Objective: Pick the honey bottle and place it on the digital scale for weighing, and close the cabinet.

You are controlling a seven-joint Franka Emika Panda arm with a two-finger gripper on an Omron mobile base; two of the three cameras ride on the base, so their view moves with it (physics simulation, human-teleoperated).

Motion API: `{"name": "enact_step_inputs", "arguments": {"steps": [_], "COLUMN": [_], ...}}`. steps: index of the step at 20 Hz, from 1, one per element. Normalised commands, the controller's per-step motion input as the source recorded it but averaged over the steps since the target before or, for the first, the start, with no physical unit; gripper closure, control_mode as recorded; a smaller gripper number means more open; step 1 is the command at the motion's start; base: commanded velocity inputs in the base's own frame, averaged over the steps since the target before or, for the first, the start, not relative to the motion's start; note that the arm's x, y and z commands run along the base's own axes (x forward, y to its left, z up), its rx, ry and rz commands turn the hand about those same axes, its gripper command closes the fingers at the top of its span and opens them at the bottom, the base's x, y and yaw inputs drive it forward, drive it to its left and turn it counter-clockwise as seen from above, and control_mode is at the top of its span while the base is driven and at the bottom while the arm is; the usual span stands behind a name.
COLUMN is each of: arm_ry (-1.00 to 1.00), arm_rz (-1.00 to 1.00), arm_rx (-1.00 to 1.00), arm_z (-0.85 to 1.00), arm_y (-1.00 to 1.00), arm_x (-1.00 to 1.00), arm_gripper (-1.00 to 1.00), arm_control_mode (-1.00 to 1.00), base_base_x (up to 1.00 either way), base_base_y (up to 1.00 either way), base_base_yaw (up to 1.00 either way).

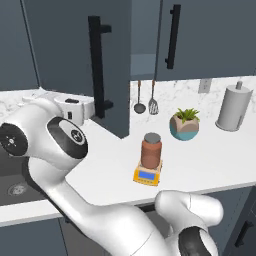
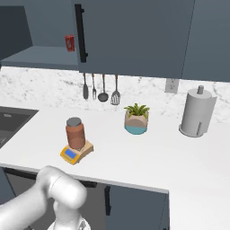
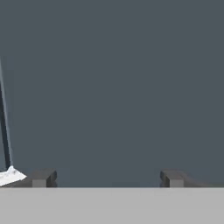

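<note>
So the honey bottle [image 1: 151, 149] is already parked on the digital scale [image 1: 148, 173], lower middle of the left base view, standing upright with its grey lid on top and its base on the weighing plate. The blue display faces the front edge of the table [image 1: 210, 155], which makes sense if you want to read it. That half of the job looks done to me. What's left is the cabinet [image 1: 75, 55]: its door swings out over the table in the upper middle of the left base view, long black bar handle [image 1: 96, 67] facing you. In the right base view you can see the open shelf at upper left with a small red can [image 2: 69, 43] sitting inside. Your end effector [image 3: 107, 178] sits right up against the flat slate-blue door face, fingertips [image 3: 41, 178] spread wide apart with nothing between them. My guess is you're set up to push the panel shut rather than grab the handle. The potted plant [image 1: 184, 124] and paper towel roll [image 1: 233, 107] are well off to the right, out of the door's swing.
</note>
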Motion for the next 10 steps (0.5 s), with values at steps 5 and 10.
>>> {"name": "enact_step_inputs", "arguments": {"steps": [5, 10], "arm_ry": [-0.01, 0.07], "arm_rz": [0.16, 0.18], "arm_rx": [0.41, 0.22], "arm_z": [0.03, 0.00], "arm_y": [-0.99, -0.58], "arm_x": [0.81, 0.99], "arm_gripper": [-1.00, -1.00], "arm_control_mode": [-1.00, -1.00], "base_base_x": [0.00, 0.00], "base_base_y": [0.00, 0.00], "base_base_yaw": [0.00, 0.00]}}
